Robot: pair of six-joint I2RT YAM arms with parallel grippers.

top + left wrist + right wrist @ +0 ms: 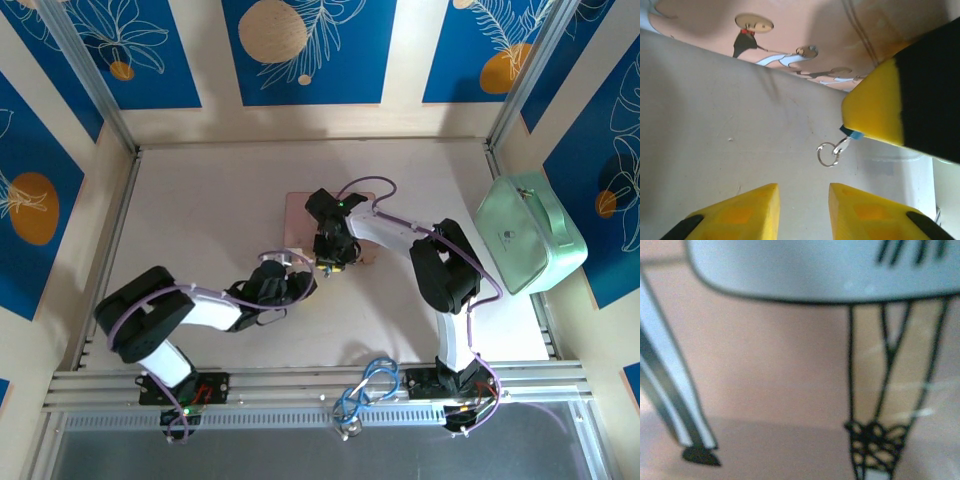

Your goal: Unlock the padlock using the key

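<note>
Blue leaf-print panels (310,50) wall in a pale, matte table (200,220). A mint-green case (525,245) sits at its right edge, and a pink illustrated box (298,215) mid-table. The left claw (802,210) hovers low, fingers parted and empty. The right claw (335,262) sits at the box's near edge; it is mostly closed, likely on something it holds. A tiny teal padlock (852,134) peeks from under its fingertip, with a silver ring (827,154) dangling. The left claw should probably approach that ring slowly and pinch squarely while the padlock is held steady.
</note>
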